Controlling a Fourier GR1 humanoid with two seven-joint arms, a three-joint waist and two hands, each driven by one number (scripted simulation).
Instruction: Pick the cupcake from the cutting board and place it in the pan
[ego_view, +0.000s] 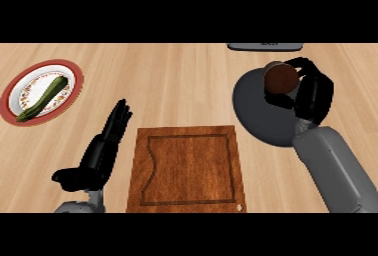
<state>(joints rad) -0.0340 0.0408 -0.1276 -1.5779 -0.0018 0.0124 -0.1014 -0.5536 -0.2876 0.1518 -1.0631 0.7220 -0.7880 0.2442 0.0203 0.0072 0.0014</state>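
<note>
The cupcake (281, 79), brown and round from above, is over the far part of the dark grey pan (260, 112) at the right. My right hand (314, 92) curls round the cupcake from its right side, thumb and fingers hooked about it. Whether the cupcake touches the pan's floor I cannot tell. The wooden cutting board (187, 170) lies in the lower middle with nothing on it. My left hand (103, 150) rests open left of the board, fingers straight and pointing away from me.
A red-rimmed plate (68, 75) holding a green zucchini (43, 99) sits at the far left. A dark grey object (266, 46) shows at the counter's back edge, above the pan.
</note>
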